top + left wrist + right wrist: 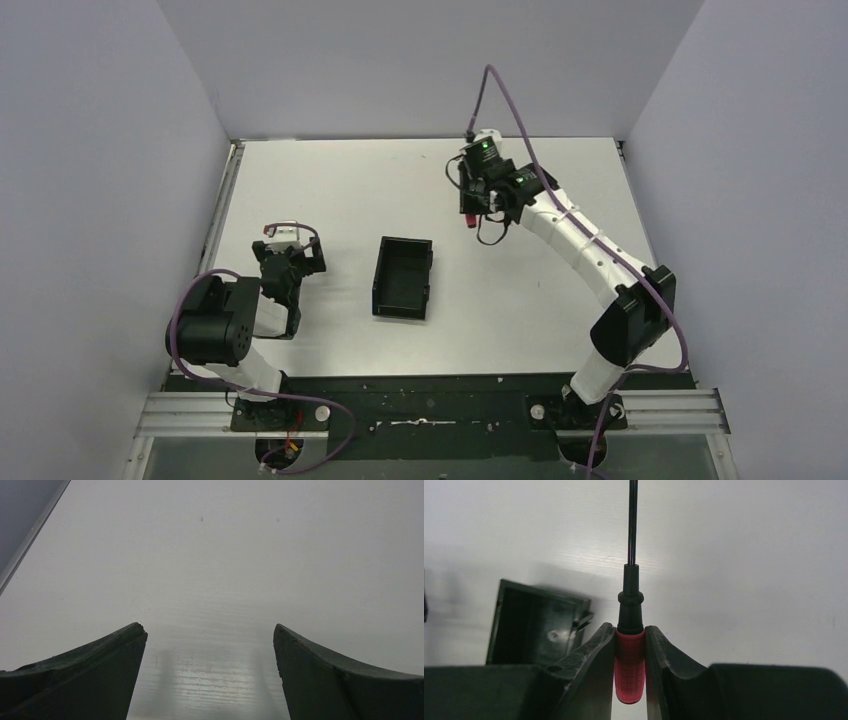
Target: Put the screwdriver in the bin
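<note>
- Gripping the small red-handled, dark-shafted screwdriver (629,662) by its handle, the right claw (629,629) is clenched; the shaft points straight ahead.
- The low black plastic bin (403,277) sits on the counter (330,180), left of that claw and towards the bases.

Left arm (225,335): white links with one bulky, rounded black joint housing. Left cable (180,325): purple, looping off that housing and down to my base. Left gripper (210,630): black body, with a pale cap showing on it in the top view. Left fingers (95,672): dark, matte, horn-shaped, tapering to blunt tips with slightly chipped edges.

Right arm (580,240): white links, a boxy black joint housing and a black wrist. Right cable (510,95): purple, running the arm's length and rising in an arch over the wrist. Light (487,150): green, lit, on the wrist unit. Right gripper (630,630): black. Right fingers (591,665): dark and curved, with scuffed, rough inner edges.
</note>
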`<move>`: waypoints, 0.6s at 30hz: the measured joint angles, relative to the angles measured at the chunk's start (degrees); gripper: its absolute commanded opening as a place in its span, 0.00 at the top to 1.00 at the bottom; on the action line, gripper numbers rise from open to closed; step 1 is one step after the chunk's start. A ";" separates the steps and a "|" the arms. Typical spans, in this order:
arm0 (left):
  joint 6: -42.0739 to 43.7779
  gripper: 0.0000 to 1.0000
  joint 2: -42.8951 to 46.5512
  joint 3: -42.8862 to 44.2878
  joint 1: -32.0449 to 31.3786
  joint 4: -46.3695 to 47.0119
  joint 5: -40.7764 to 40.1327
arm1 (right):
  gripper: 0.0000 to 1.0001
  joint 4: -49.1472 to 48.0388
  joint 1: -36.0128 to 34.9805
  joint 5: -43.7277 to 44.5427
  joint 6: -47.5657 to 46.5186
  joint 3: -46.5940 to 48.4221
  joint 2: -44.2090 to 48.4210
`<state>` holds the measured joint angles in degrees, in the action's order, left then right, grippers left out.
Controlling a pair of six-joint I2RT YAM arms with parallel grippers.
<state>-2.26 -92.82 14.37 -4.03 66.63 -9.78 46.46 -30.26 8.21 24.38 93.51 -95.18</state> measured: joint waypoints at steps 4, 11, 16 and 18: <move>0.00 0.03 0.00 0.00 0.00 0.00 0.00 | 1.00 2.05 -9.79 1.20 2.78 3.50 -1.27; 0.00 0.03 0.00 0.00 0.00 0.00 0.00 | 1.00 1.03 -22.82 6.29 7.93 4.39 -3.98; 0.00 0.03 0.00 0.00 0.00 0.00 0.00 | 1.00 -2.49 -27.80 8.04 10.84 -2.58 -4.22; 0.00 0.03 0.00 0.00 0.00 0.00 0.00 | 1.00 -3.19 -29.33 8.09 11.19 -4.59 -5.18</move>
<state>-2.26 -92.82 14.37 -4.03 66.63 -9.78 43.27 -59.59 16.29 35.57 88.92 -100.36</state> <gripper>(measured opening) 0.974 0.231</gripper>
